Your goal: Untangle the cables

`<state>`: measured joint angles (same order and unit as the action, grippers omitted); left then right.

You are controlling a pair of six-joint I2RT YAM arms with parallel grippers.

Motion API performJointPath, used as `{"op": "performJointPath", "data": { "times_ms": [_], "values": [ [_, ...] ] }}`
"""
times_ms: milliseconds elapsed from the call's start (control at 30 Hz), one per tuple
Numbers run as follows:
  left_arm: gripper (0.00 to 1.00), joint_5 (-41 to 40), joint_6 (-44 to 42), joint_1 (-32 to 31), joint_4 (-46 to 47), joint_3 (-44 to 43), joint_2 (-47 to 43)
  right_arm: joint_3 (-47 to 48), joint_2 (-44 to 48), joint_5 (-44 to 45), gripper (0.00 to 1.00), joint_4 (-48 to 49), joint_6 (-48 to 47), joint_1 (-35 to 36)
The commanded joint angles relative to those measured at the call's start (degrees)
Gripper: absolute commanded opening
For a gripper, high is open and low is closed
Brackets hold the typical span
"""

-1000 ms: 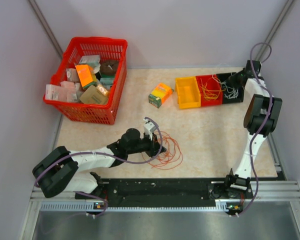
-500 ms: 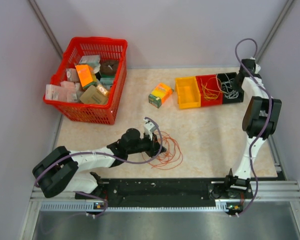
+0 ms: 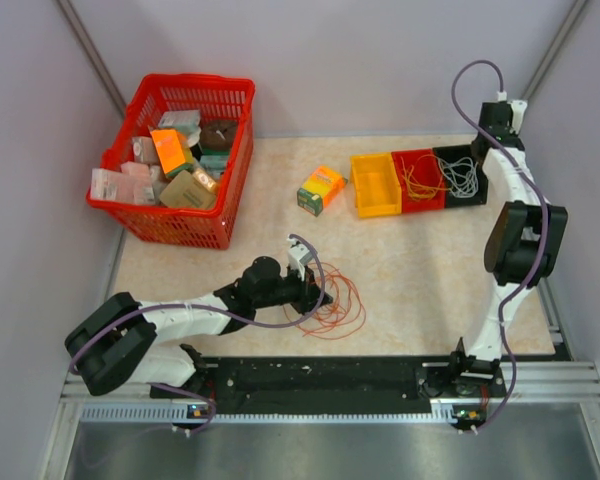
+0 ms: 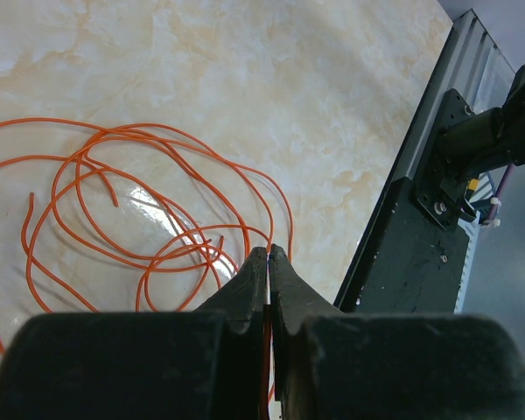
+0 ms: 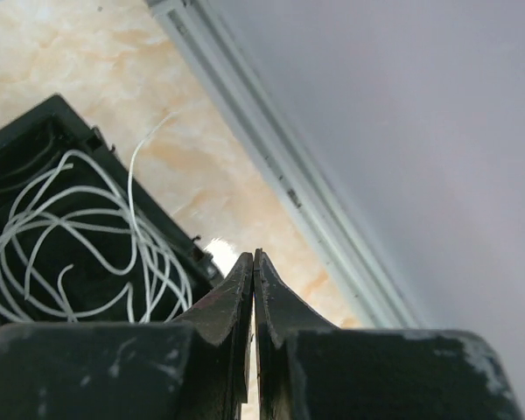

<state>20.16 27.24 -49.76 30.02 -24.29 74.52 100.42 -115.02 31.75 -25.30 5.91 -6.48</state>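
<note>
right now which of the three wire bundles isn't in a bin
The thin orange-red wire loops, out on the beige tabletop, pinched in the left tool; the thin yellow wires sit in the red plastic bin, the thin white wires in the black plastic bin.

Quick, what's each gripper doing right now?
Left gripper: jaws closed on the thin orange cable.
Right gripper: jaws closed, holding nothing.

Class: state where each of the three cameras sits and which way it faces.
Top external: high behind the robot, looking down on the beige marbled table; left arm and right arm show.
Left wrist: behind the shut left gripper, facing thin orange-red wire loops, one strand pinched.
Right wrist: behind the shut right gripper, facing white wires in a black bin.
Shared: top and left wrist both show those loops.
</note>
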Motion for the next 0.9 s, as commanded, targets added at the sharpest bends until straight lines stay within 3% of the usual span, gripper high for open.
{"op": "performJointPath", "data": {
  "times_ms": [0, 100, 233, 267, 300, 333, 400, 467, 600, 867],
  "values": [
    [0.0, 1.1, -0.8, -0.2, 3.2, -0.6, -0.2, 6.5, -2.0, 3.2, 0.0, 4.4, -7.6, 1.4],
    [0.0, 1.0, -0.7, -0.2, 3.0, -0.8, 0.2, 10.0, -4.6, -1.0, 0.0, 5.9, -10.3, 3.2],
    [0.0, 0.7, -0.6, -0.2, 3.0, -0.7, -0.1, 13.6, -3.9, -8.0, 0.01, -3.5, 2.5, 1.5],
    [0.0, 0.7, -0.6, -0.2, 3.0, -0.6, -0.3, 10.7, -1.7, -13.5, 0.08, -3.4, 6.0, -0.1],
    [0.0, 0.8, -0.6, -0.2, 3.0, -0.5, -0.3, 8.2, -0.4, -18.3, 0.24, -3.4, 9.5, -1.7],
    [0.0, 0.8, -0.6, -0.2, 3.1, -0.5, -0.3, 6.4, 0.5, -24.7, 0.33, -3.4, 12.3, -3.8],
    [0.0, 1.1, -0.7, -0.2, 3.3, -0.3, -0.5, 4.4, -0.5, -36.7, 0.37, -3.4, 16.8, -7.3],
    [0.0, 1.3, -0.7, -0.2, 3.6, -0.2, -0.4, 3.8, -3.0, -42.1, 0.4, -3.4, 18.1, -9.6],
    [0.0, 1.2, -0.7, -0.2, 4.0, 0.2, -1.0, 3.1, -3.9, -45.4, 0.47, -2.3, 16.3, -9.8],
    [0.0, 1.9, -0.8, -0.2, 3.4, -0.5, -0.4, 2.9, -4.3, -40.6, 0.46, -1.9, 13.2, -9.3]
  ]
}}
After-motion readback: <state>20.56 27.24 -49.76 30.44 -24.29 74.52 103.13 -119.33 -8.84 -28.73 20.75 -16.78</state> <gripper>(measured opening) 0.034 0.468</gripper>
